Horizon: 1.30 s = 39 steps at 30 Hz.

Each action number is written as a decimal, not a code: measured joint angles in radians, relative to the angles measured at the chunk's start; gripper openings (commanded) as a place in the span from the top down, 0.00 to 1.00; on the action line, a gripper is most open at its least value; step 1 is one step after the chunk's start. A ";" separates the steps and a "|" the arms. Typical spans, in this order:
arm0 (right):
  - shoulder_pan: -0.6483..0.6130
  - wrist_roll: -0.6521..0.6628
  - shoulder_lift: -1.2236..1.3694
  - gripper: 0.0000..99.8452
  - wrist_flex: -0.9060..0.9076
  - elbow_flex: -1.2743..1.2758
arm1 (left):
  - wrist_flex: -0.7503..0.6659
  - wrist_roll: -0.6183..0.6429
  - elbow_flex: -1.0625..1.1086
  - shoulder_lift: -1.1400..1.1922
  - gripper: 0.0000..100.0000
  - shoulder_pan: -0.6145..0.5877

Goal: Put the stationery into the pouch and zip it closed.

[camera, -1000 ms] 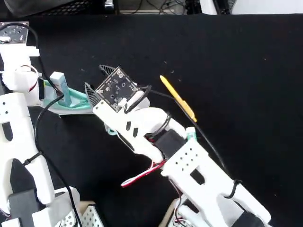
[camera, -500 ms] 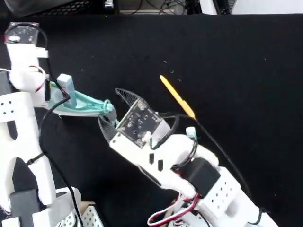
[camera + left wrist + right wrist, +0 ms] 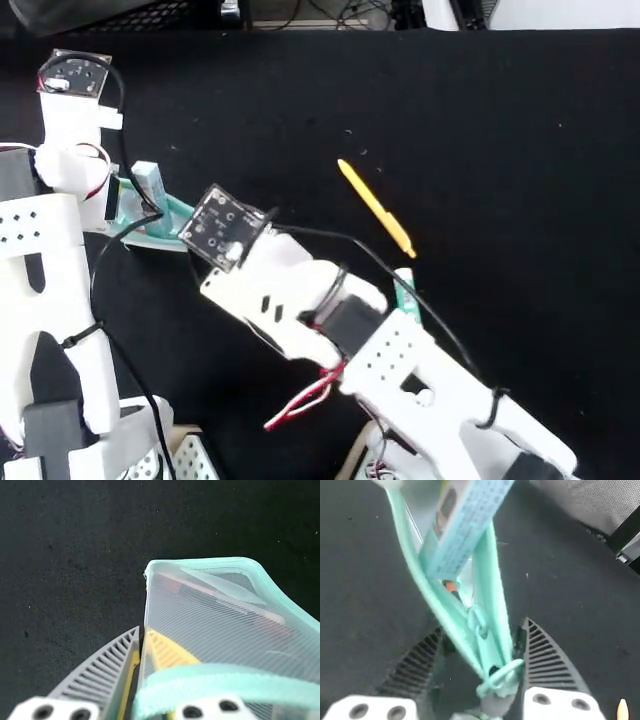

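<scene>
The mesh pouch (image 3: 165,216) with mint edging lies at the table's left, and my left gripper (image 3: 124,203) is shut on its end. In the left wrist view the pouch (image 3: 215,615) shows something yellow and something reddish through the mesh beside my gripper (image 3: 145,690). A light blue box (image 3: 148,181) sticks out of the pouch's mouth. My right gripper (image 3: 482,627) stands open, its fingers on either side of the pouch's zipper end, with the zipper pull ring (image 3: 501,673) between them. A yellow pen (image 3: 377,208) lies loose on the mat to the right.
The black mat (image 3: 500,150) covers the table, with free room across the right and far side. The right arm (image 3: 400,360) slants up from the bottom right, its cable crossing near the pen. A perforated white base (image 3: 190,455) sits at the front edge.
My right gripper drew back to the right from the pouch, then came left again over its zipper end. The left arm shifted a little right with the pouch.
</scene>
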 measured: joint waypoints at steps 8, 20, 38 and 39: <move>0.074 0.003 -0.040 0.99 0.023 -0.043 | 0.000 -0.002 0.000 0.000 0.97 0.002; 0.112 0.005 -0.092 0.99 0.209 -0.192 | 0.061 -0.002 -0.064 -0.055 0.97 0.041; 0.117 0.084 -0.133 0.79 0.242 -0.163 | 0.032 0.005 0.009 -0.144 0.97 0.049; 0.117 0.084 -0.135 0.78 0.241 -0.160 | 0.021 0.012 0.028 -0.114 0.97 0.051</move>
